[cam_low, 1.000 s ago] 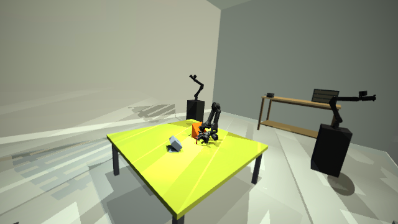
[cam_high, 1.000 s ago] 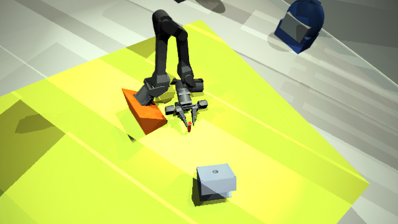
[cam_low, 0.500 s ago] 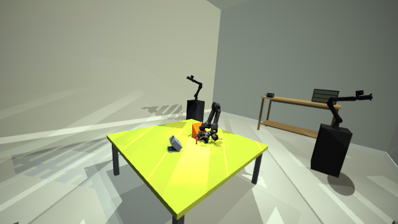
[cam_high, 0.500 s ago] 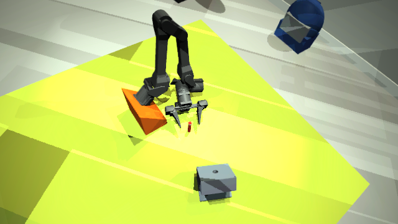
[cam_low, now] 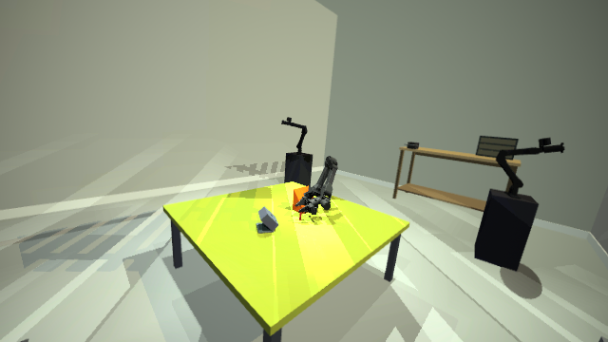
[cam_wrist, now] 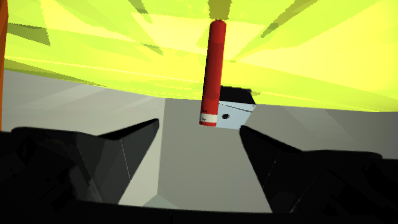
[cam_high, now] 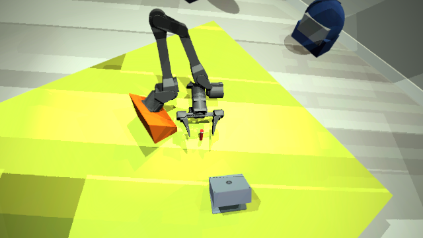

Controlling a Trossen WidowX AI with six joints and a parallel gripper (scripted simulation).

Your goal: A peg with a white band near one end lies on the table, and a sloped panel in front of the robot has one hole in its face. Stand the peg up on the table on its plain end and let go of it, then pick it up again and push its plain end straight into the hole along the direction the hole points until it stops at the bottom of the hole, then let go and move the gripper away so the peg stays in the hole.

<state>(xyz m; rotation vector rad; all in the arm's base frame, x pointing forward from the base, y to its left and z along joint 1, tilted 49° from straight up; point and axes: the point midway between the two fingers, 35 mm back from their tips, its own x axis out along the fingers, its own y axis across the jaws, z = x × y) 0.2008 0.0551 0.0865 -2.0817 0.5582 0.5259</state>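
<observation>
Top view, going left to right. Yellow-green table [cam_high: 281,132] [cam_low: 266,275] [cam_wrist: 325,60] fills most of the frame. Left of centre: orange wedge-shaped base [cam_high: 166,129] [cam_low: 299,196] [cam_wrist: 2,30], dark grey arm [cam_high: 165,23] [cam_low: 331,163] rising from it, bent over near the top of the frame and reaching back down towards the middle.

Tool [cam_high: 201,135] [cam_low: 300,206] [cam_wrist: 200,125] just right of the base, low over the table, fingers spread wide. Released; nothing gripped.

Red peg [cam_high: 201,135] [cam_low: 300,217] [cam_wrist: 213,70] near frame centre, in the gap between the fingertips as seen from above, touching neither. Stands upright on the table, plain end down, white band [cam_wrist: 208,118] near its upper end.

Lower right of centre: blue-grey sloped panel [cam_high: 231,196] [cam_low: 269,219] [cam_wrist: 242,111], well apart from the peg. Round dark hole [cam_high: 229,182] [cam_wrist: 225,116] in its face, no peg in it. Upper right corner: dark blue rounded object [cam_high: 334,20] off the table.

Exterior view: panel left of the peg; black pedestal [cam_low: 298,166] behind the table; wooden bench [cam_low: 456,155] at right; second black pedestal [cam_low: 505,228] farther right, each pedestal bearing a thin black arm.

Wrist view: table across the top, one finger either side below; peg's banded end points down the frame, panel partly behind it.
</observation>
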